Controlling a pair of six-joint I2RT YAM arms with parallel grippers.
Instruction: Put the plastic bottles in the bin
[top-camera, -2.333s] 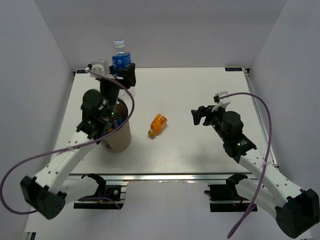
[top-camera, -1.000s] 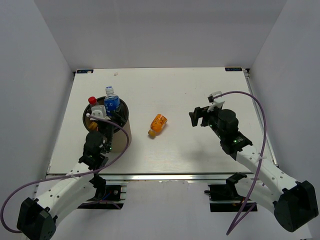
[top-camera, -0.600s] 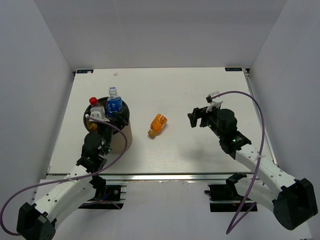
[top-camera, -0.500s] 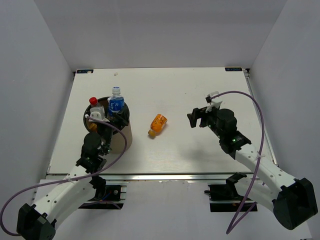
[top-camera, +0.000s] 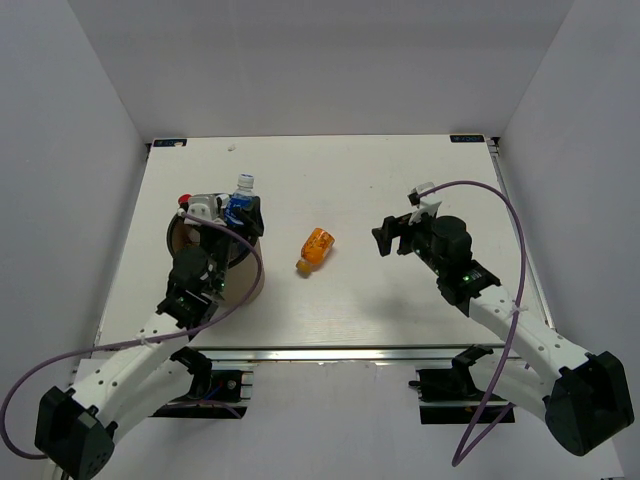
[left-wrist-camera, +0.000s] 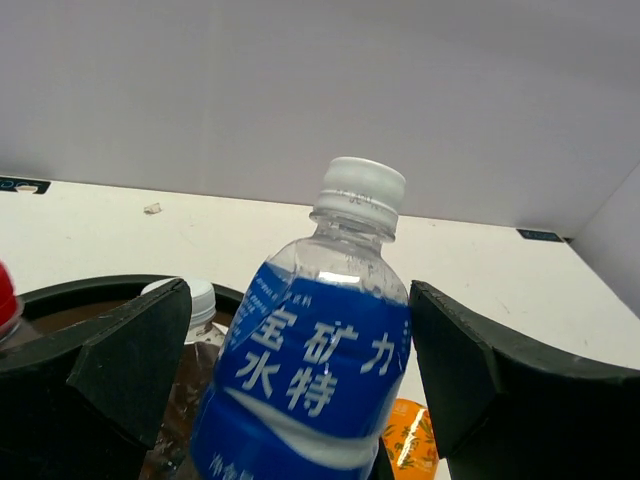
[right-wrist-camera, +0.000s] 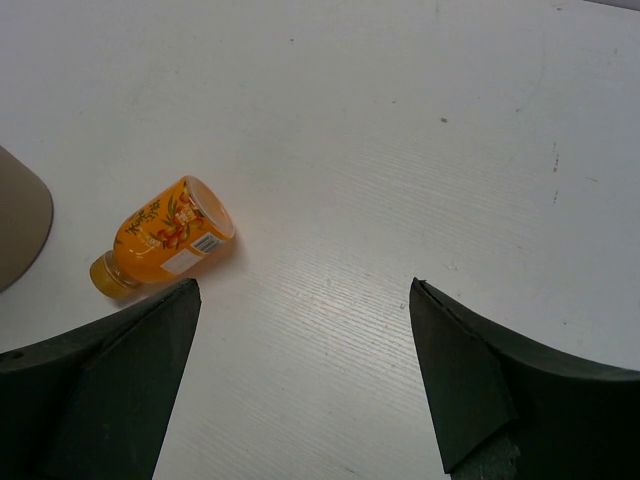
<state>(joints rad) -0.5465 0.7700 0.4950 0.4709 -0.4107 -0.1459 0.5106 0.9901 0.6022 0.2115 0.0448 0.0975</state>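
1. Beneath the bin and all around it, a white table (top-camera: 400, 180) fills the view from above.
2. The bin (top-camera: 174, 236) is a tan cylinder with a dark rim. It stands upright on the table with its mouth open to the camera.
3. The left claw (top-camera: 228, 214) hangs directly over the bin's mouth. Its two black fingers (left-wrist-camera: 130, 360) are spread wide and pinch nothing.
4. The right claw (top-camera: 390, 232) hovers well to the right of the bin, above bare table. Its fingers (right-wrist-camera: 480, 390) are also spread wide and empty.
5. A clear, blue-labelled bottle (left-wrist-camera: 310, 370) with a pale cap rises out of the far right side of the bin's mouth. It leans slightly and stands between the left claw's spread fingers. A gap shows on its left side. On its right side, it is unclear whether it touches the finger.
6. A stubby orange bottle (top-camera: 316, 247) lies on its side on the table to the right of the bin. It lies between the bin and the right claw, touching neither.
7. A second clear bottle (left-wrist-camera: 190, 300) with a white cap sits inside the bin, just beside the blue-labelled one.
8. A red cap (top-camera: 184, 197) shows at the bin's far left rim.
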